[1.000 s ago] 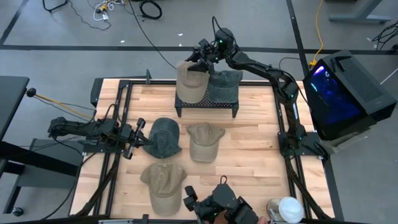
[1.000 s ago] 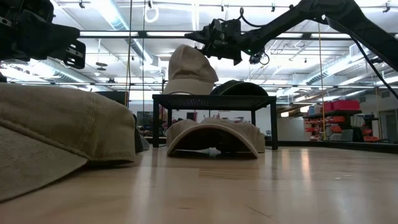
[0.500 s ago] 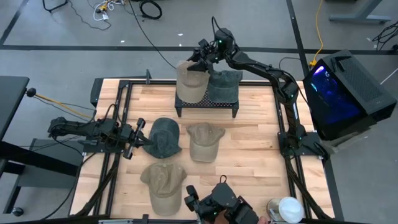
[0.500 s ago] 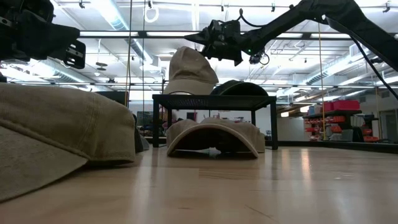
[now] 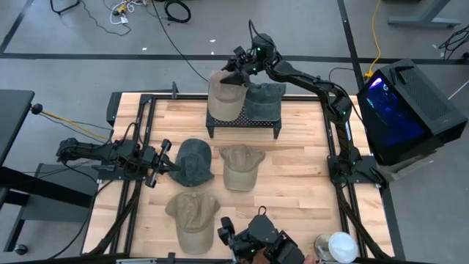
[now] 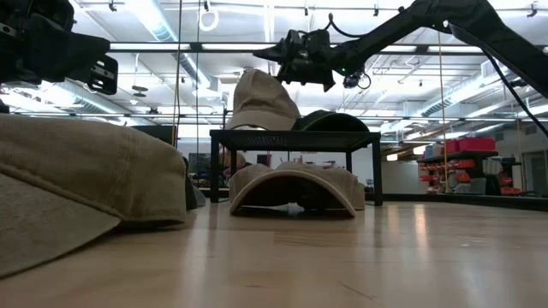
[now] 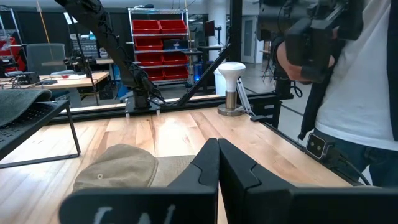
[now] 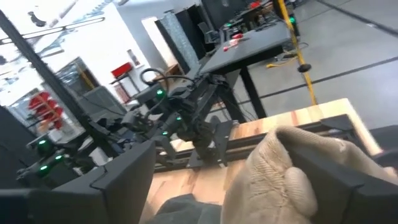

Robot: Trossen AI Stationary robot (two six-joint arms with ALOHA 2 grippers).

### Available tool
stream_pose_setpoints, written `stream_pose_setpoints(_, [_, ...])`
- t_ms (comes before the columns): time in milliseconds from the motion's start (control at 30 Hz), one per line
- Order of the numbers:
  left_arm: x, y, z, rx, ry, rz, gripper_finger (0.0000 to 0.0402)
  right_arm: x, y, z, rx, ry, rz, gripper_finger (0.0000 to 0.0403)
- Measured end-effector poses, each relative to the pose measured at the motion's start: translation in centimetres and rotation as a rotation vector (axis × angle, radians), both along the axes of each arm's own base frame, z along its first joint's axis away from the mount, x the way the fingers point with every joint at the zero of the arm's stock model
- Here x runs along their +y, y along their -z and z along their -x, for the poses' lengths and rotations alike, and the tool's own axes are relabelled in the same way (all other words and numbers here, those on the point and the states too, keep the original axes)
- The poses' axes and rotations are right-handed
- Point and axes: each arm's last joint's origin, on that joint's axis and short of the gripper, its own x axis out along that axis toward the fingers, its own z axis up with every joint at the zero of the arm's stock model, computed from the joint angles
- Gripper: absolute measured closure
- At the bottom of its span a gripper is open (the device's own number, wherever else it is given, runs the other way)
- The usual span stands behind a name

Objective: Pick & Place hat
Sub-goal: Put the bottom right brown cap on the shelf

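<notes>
With my right gripper [image 5: 233, 67] spread wide just above the tan hat [image 5: 224, 95] perched on the black rack [image 5: 244, 122], and my left gripper [image 5: 163, 163] shut well off, I fear lifting away snags the crown and topples it.

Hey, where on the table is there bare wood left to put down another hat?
Bare wood runs along the right side, between the tan hat and the table's right rail, and down to the near right corner. The black rack is full, and the left middle is crowded around the dark green hat and left gripper.
</notes>
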Motion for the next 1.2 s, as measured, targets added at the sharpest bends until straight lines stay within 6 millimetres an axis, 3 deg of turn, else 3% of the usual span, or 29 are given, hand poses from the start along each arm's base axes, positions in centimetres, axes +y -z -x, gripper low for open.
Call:
stream_pose_setpoints(300, [0.0, -0.01, 0.0, 0.0, 0.0, 0.0, 0.0399, -0.29, 0.05, -0.1, -0.017, 0.103, 0.081, 0.0021])
stream_pose_setpoints(433, [0.0, -0.01, 0.0, 0.0, 0.0, 0.0, 0.0399, -0.2, 0.02, -0.07, -0.024, 0.069, 0.082, 0.0008])
stream_pose_setpoints(867, [0.0, 0.0, 0.0, 0.0, 0.0, 0.0, 0.0399, 0.1, -0.3, 0.0, -0.056, -0.035, 0.083, 0.0004])
stream_pose_setpoints(1200, [0.0, 0.0, 0.0, 0.0, 0.0, 0.0, 0.0399, -0.26, -0.19, -0.1, -0.032, 0.087, 0.071, 0.0004])
